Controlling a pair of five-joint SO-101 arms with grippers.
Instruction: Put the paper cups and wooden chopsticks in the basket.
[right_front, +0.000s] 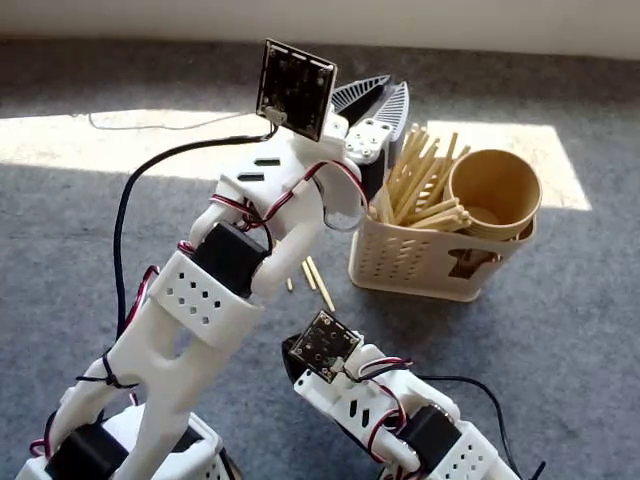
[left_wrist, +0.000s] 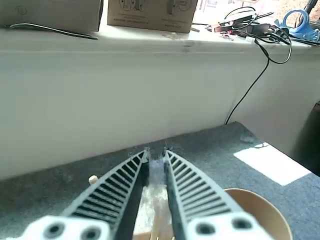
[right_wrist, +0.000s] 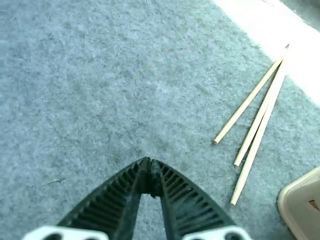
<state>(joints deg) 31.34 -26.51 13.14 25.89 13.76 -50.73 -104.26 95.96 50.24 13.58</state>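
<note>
Basket (right_front: 410, 265) sits at about 3 o'clock on the grey carpet (right_front: 560, 330) in the high view. It's already got a paper cup (right_front: 495, 185) standing upright on its 3 o'clock side and a bunch of wooden chopsticks (right_front: 420, 180) fanned out on the 9 o'clock side. How many sticks are in there I can't count, they overlap too much.

Left pincer (right_front: 397, 82) hangs over the basket's 11 o'clock corner. From its own camera the left pincer's tips (left_wrist: 156, 151) are a narrow gap apart with a chopstick between them, and the cup's rim (left_wrist: 262, 212) is cut off at the frame edge.

Loose chopsticks (right_front: 318, 280) lie flat on the carpet just at 9 o'clock of the basket, partly hidden by the left arm from above. The right wrist view shows three of them (right_wrist: 257, 127), two nearly touching along their length, plus a cut-off corner of the basket (right_wrist: 302, 200).

Right pincer (right_wrist: 148, 161) has its tips pressed together, empty, low over bare carpet near those sticks. From above it's tucked under its own wrist camera at 6 o'clock, so hard to make out there.
</note>
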